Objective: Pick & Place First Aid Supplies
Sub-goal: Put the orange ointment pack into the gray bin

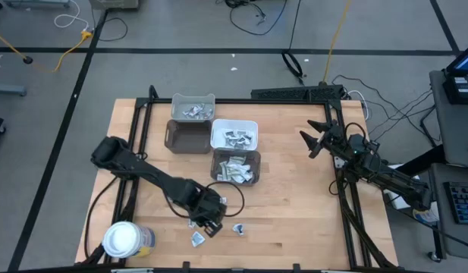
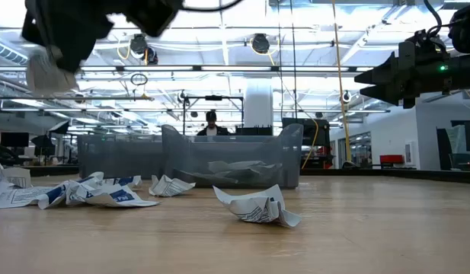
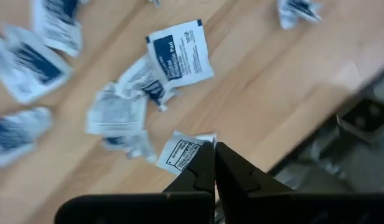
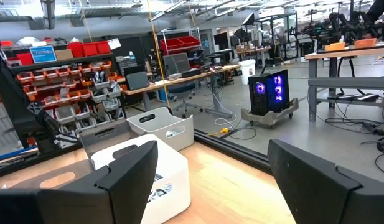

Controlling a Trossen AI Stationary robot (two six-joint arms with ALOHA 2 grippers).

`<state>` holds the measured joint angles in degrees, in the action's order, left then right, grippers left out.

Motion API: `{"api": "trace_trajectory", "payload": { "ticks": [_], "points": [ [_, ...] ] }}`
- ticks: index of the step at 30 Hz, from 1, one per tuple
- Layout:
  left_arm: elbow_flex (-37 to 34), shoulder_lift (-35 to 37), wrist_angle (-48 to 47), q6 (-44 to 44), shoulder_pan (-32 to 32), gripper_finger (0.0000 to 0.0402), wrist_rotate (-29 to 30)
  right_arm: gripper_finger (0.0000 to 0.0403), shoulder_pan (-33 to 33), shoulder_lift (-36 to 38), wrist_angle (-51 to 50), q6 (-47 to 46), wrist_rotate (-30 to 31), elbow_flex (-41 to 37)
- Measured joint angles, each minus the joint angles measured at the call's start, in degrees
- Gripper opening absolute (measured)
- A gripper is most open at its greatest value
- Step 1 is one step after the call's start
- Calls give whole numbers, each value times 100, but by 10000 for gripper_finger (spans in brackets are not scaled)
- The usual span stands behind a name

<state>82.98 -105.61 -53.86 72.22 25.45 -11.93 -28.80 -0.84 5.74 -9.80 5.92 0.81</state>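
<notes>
Jaws of the left gripper (image 3: 214,163) are clenched on a white packet (image 3: 178,153), low centre of the high view — other packets (image 3: 179,53) lie loose on the desk (image 3: 272,81) beneath. The bins (image 1: 235,167) stand toward upper centre; right gripper (image 1: 318,139) waits released, far right.

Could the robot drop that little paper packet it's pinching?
Maybe. The left gripper seems to pinch only a corner of one white packet, so it might slip out on the way to the bins. Other packets lie crumpled close by, so a second could snag. The right gripper waits open, off to the side, so it likely won't interfere.
</notes>
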Motion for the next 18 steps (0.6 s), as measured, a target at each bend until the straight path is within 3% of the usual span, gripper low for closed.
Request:
{"api": "trace_trajectory", "payload": {
  "ticks": [9,18],
  "points": [
    [2,946,-1365,-2282,-154,2,-6,297,1,0,-1,0,-1,1],
    [9,1379,-2412,-4682,-221,1,-51,297,2,1,-2,0,-1,1]
  ]
}}
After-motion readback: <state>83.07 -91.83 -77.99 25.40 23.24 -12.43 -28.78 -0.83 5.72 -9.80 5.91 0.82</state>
